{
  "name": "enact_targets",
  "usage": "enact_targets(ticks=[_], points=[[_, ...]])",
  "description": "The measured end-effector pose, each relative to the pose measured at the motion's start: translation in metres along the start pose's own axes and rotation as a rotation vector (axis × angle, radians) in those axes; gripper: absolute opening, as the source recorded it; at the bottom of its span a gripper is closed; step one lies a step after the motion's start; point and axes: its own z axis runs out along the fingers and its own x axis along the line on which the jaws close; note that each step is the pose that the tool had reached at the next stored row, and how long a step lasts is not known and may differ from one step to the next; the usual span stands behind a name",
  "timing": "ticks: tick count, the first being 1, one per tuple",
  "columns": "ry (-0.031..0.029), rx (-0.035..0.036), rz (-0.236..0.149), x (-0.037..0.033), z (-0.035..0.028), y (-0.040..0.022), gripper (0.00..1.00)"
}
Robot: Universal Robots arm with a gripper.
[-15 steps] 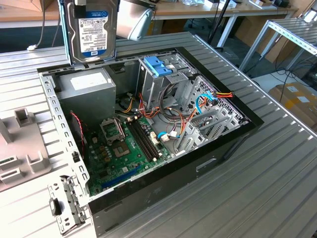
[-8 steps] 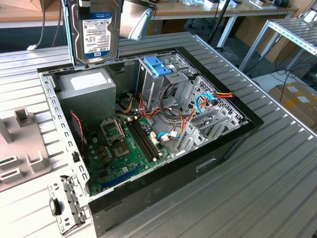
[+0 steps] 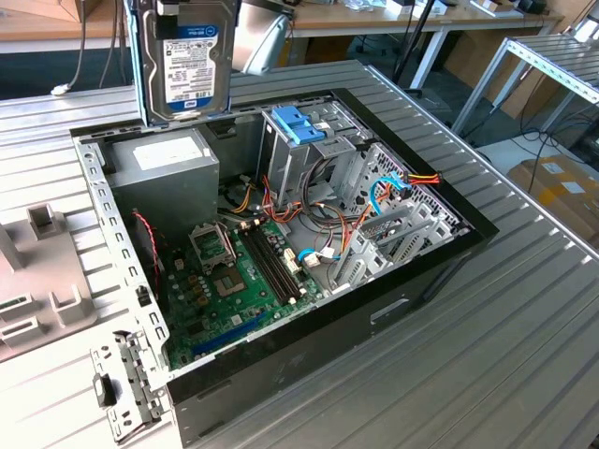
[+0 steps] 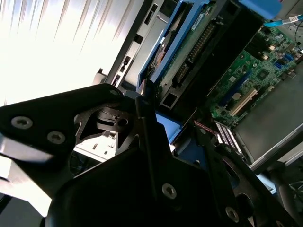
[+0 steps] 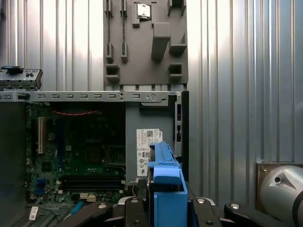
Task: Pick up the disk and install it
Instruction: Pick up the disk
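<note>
The disk [image 3: 198,58] hangs upright in the air over the far left corner of the open computer case [image 3: 449,245], as the exterior view has it. Its white label faces that camera and it is well clear of everything inside. The grey power-supply box [image 3: 167,173] lies just beneath it.

In the first wrist view a light-blue carrier [image 5: 166,187] around the drive stands on edge between the black arms of the tool [image 5: 163,210]. The tool is drawn in narrow and clamped on the disk at its upper end, so the body hangs free below.

Holding it on edge looks deliberate. The drive cage [image 3: 301,131] with light-blue tabs stands at the far middle of the case, to the exterior view's right of the disk. The disk is apart from it, so pick-up looks done and installing does not. The height also keeps the drive above the orange, red and blue cables [image 3: 374,201] and the green motherboard [image 3: 239,281].

The case lies on its side on a ribbed metal table [image 3: 449,374], which gives it a flat, open footing. At the exterior view's left a grey fixture plate [image 3: 42,281] rests on the table. A loose metal bracket [image 3: 122,383] lies just beside the case's near left corner.

Beyond are wooden workbenches [image 3: 374,19], a metal rack [image 3: 552,56] and a cardboard box [image 3: 562,187] on the floor.
</note>
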Motion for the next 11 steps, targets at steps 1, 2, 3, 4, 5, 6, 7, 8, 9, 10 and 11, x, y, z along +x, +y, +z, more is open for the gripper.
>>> enact_targets(ticks=[1,2,3,4,5,6,7,8,9,10,11], points=[[0.0000,0.0000,0.000,0.0004,0.0001,-0.0006,0.37],[0.0000,0.0000,0.000,0.0014,0.0002,-0.0019,0.37],[0.0000,0.0000,0.000,0.0022,0.0002,-0.0031,0.37],[0.0000,0.0000,0.000,0.0027,0.0003,-0.0037,0.37],[0.0000,0.0000,0.000,0.0031,0.0003,-0.0043,0.37],[-0.0001,0.0001,0.000,0.0037,0.0004,-0.0050,0.37],[0.0000,0.0000,0.000,0.0042,0.0005,-0.0056,0.37],[0.0000,0.0000,0.000,0.0048,0.0005,-0.0065,0.37],[0.0000,0.0000,0.000,0.0052,0.0006,-0.0071,0.37],[0.0000,0.0000,0.000,0.0058,0.0006,-0.0078,0.37],[0.0000,0.0000,0.000,0.0063,0.0007,-0.0084,0.37]])
